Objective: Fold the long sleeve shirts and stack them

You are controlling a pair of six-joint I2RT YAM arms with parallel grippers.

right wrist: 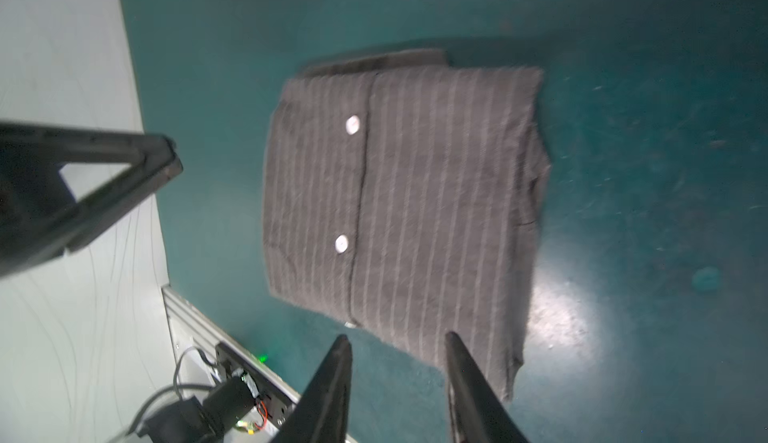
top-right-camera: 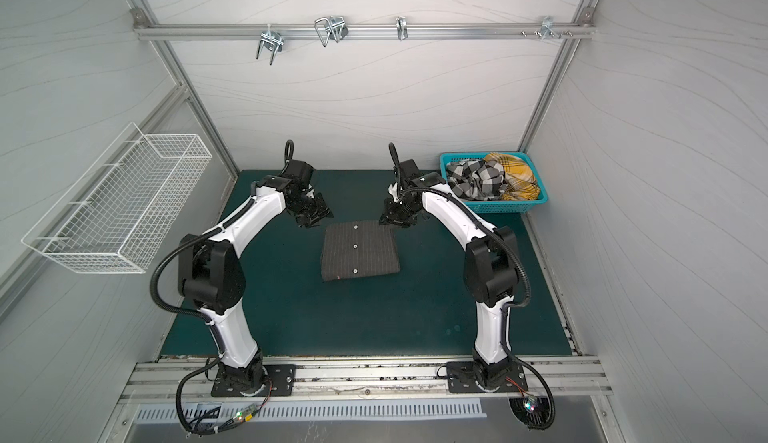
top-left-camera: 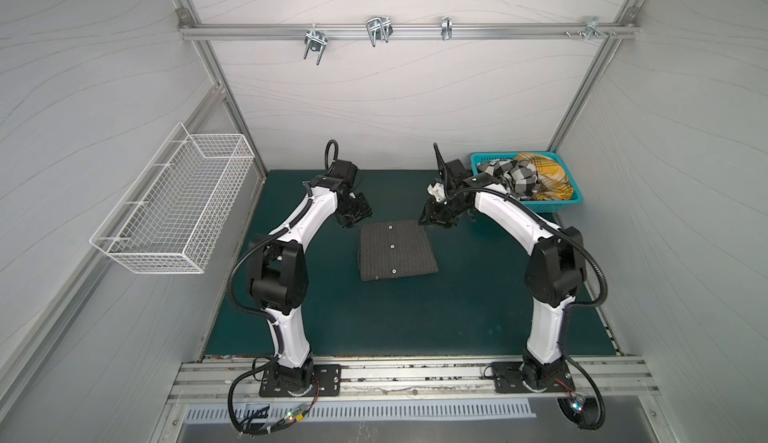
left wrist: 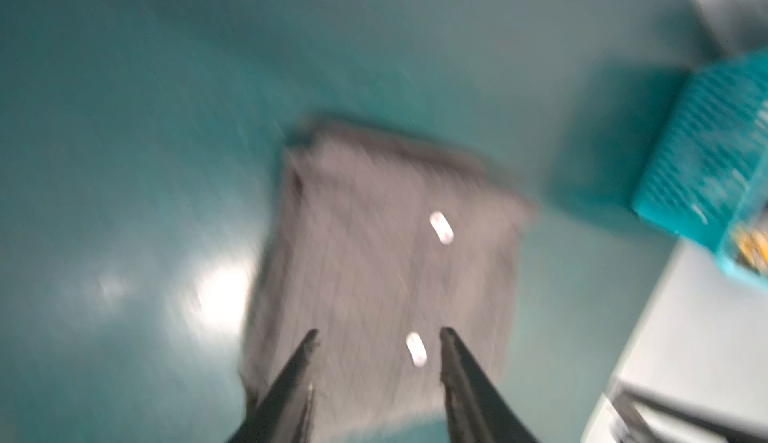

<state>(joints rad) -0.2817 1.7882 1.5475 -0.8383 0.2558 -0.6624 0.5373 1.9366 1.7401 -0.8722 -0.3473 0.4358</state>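
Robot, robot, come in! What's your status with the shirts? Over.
Left tool and right tool both open, empty. Pinstripe shirt folded on the mat. Check shirt and yellow plaid shirt crumpled in the teal basket. Nothing in the way.

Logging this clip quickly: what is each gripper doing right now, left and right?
Left gripper: open, holding nothing.
Right gripper: open, holding nothing.

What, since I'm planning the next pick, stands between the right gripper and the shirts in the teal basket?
Nothing visible: only bare mat and the basket wall lie between the right gripper and the check shirt and yellow plaid shirt.
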